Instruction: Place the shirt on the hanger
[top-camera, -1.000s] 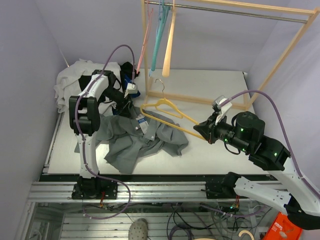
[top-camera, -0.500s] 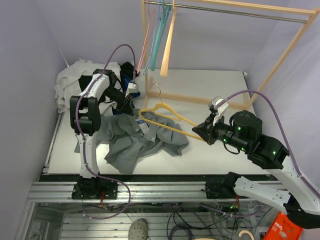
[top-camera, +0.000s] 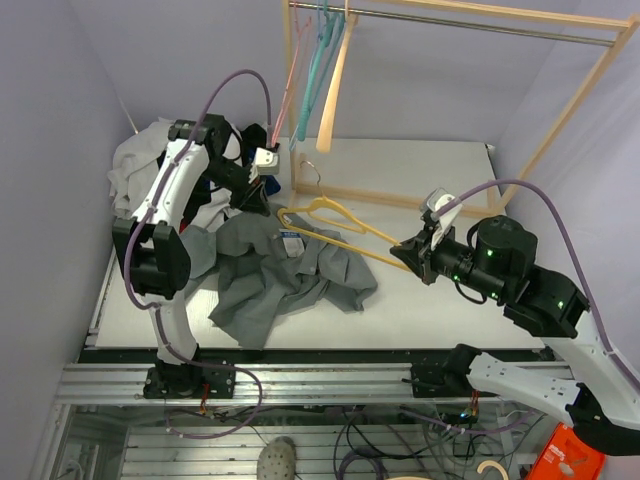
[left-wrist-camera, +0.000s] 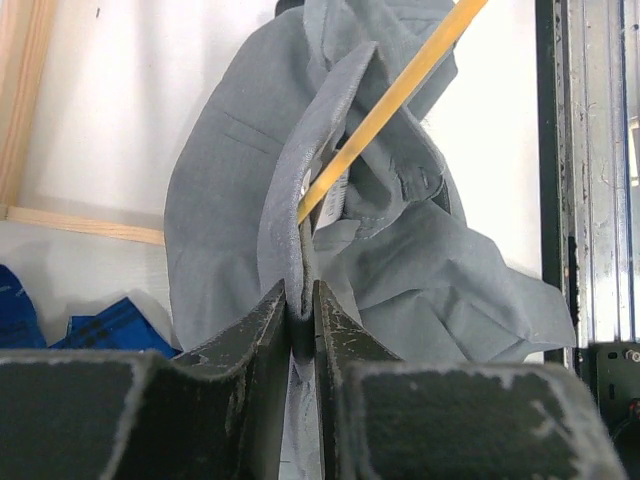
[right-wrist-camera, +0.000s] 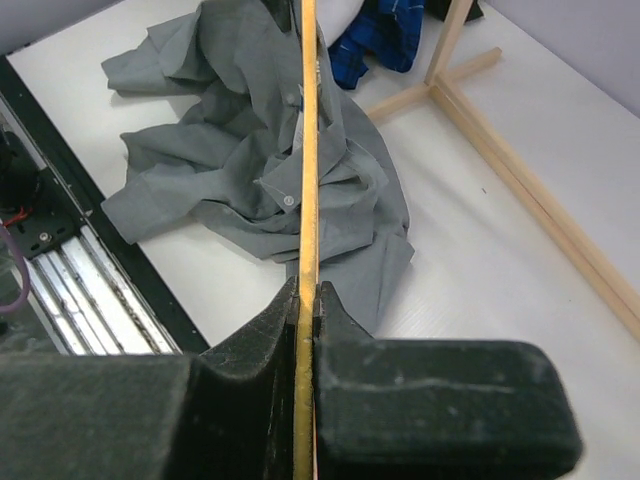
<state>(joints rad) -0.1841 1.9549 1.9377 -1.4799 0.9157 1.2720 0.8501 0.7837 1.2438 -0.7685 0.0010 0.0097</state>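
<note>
Nearest the arm bases, the right gripper (top-camera: 402, 253) is squeezed tight on the long bottom bar of the yellow hanger (top-camera: 335, 214). In the right wrist view the picture's bottom edge cuts off the near end of the bar, so that end is out of sight. The bar runs out over the grey shirt (top-camera: 285, 280).

The grey shirt lies in one crumpled heap on the left half of the table (top-camera: 450, 300). Its sleeves are bunched up, and I cannot tell one from the other. The far corner of the yellow hanger sits over the shirt, close to the label (top-camera: 288, 240) at the collar. The silver hook (top-camera: 314, 170) points toward the back.

The left gripper (left-wrist-camera: 300, 292) is pinched almost closed on a thin fold of the shirt's edge and holds it up. In the left wrist view that fold crosses in front of the yellow bar and hides a piece of it. From above, the left gripper's fingertips can be seen.

There are two arms, one grey shirt and one yellow hanger.

Behind the left arm is a white garment (top-camera: 135, 165) in a pile. Beside it is a dark blue garment (right-wrist-camera: 385, 35), mostly hidden by the arm. At the back stands a wooden rack (top-camera: 570, 110) with a metal rail (top-camera: 470, 22). Three hangers hang there: a pink hanger (top-camera: 292, 80), a teal hanger (top-camera: 318, 70) and a cream hanger (top-camera: 338, 90). Their tops are cut off by the picture's edge.
</note>
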